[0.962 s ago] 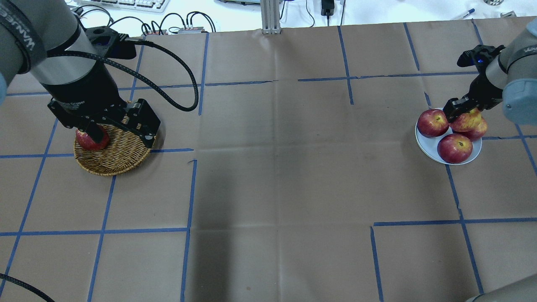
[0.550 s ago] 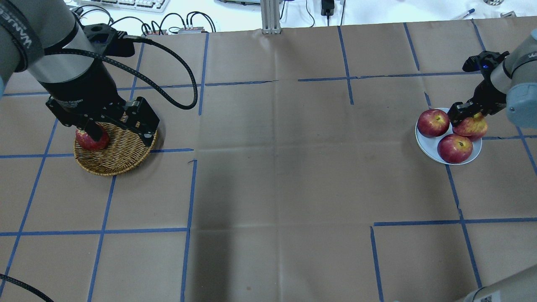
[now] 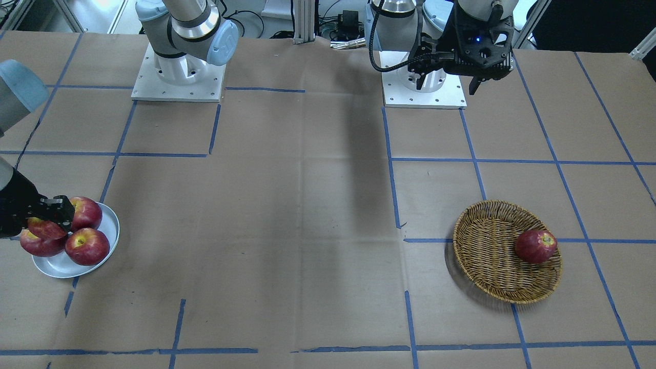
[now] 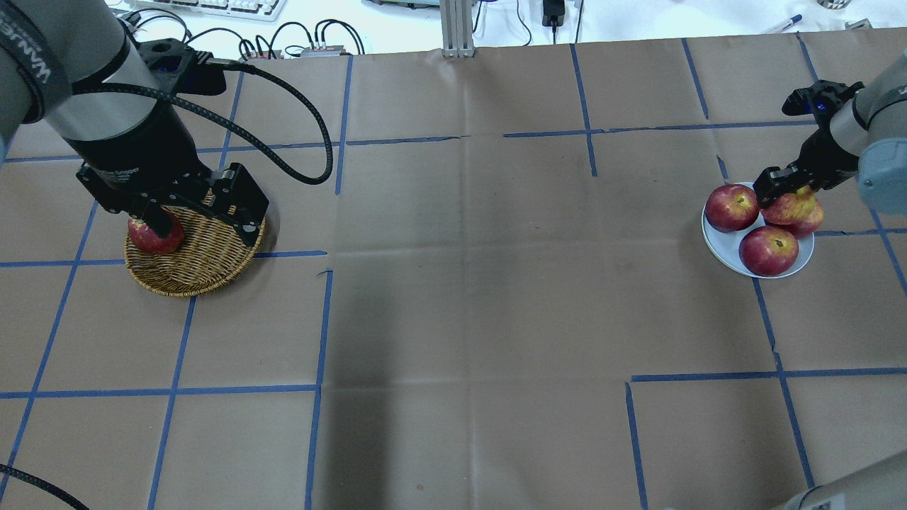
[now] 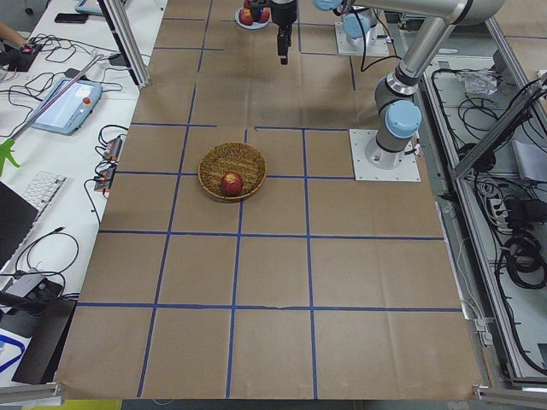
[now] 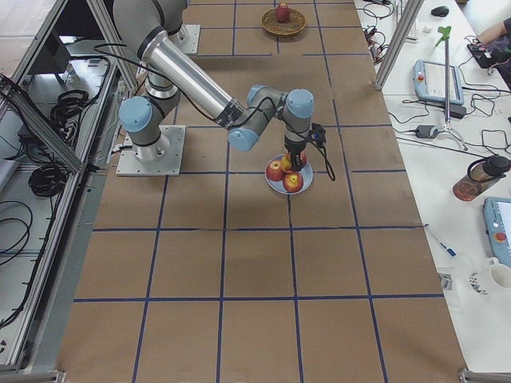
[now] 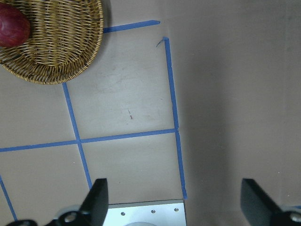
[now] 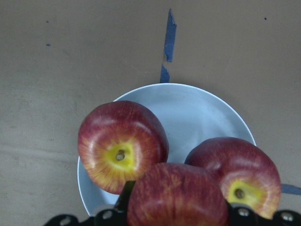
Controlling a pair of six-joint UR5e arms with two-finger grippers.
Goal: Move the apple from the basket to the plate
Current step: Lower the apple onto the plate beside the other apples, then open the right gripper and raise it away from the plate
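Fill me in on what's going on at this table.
The right end effector is shut on the apple and holds it over the plate, close above three darker apples already lying there. It has not let go. The left end effector hangs open and empty, high over the table. One dark red apple sits in the basket.

Brown-papered tabletop [image 4: 453,283], gridded with blue tape lines [image 4: 319,333]. Toward the right end in the overhead view, a dark red apple [image 4: 730,207], close by a second dark red apple [image 4: 769,250]. Far left, a lone red apple [image 3: 535,246]. Beyond the far edge, white keyboard [image 4: 212,6], black cables [image 4: 297,35], aluminium post [image 4: 457,28].
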